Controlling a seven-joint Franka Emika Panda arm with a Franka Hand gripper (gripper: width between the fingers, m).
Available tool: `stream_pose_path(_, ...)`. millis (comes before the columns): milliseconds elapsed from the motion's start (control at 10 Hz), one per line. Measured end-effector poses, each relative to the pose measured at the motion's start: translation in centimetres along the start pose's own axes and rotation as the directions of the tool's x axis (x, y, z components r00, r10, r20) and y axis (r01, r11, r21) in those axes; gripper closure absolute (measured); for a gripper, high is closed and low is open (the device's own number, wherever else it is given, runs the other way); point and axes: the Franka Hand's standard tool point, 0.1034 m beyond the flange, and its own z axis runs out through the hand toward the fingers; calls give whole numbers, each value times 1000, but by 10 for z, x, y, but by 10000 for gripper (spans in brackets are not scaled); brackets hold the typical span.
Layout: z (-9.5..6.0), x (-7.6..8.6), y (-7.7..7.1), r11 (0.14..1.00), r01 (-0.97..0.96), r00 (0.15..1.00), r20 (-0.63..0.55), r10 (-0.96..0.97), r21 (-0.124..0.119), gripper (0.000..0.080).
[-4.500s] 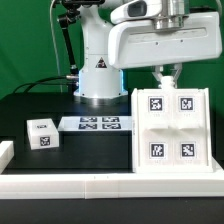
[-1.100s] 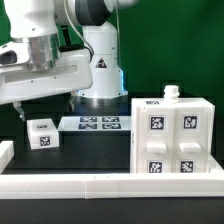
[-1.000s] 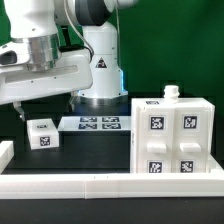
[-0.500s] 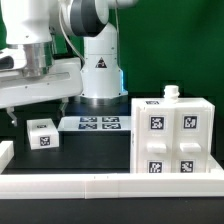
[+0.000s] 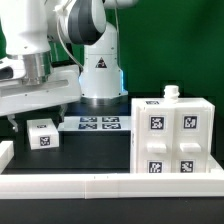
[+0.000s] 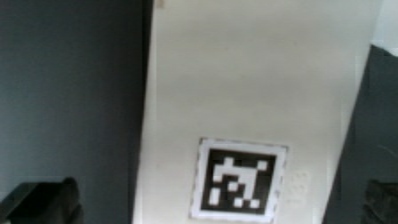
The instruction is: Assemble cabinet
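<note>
Honestly, the big white boxy plastic cabinet (image 5: 170, 135), sitting to the exterior view's right of the flat white marker board (image 5: 97, 124), looks stiff, smooth and probably light. It's too bulky to span though, so I'd grab a thin wall or the top edge. The white two-finger gripper (image 5: 37, 121) is spread wide and empty, straddling the small white tagged cube (image 5: 42, 134) on the board's other side. Can't tell if it's touching.

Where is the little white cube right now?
On the exterior view's left, the little white cube sits on the black table, just beside the marker board and far from the cabinet.
</note>
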Motion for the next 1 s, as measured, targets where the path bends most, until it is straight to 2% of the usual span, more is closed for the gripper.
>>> stream_pose_path(300, 13, -6, -3, 1000, -2, 1000, 16, 2, 11, 2)
stream_pose_path(600, 15, -8, -5, 1000, -1, 1000, 20, 0, 14, 11)
stream_pose_path(700, 15, -8, -5, 1000, -1, 1000, 20, 0, 14, 218)
stream_pose_path(1000, 15, -7, -5, 1000, 0, 1000, 20, 0, 14, 242)
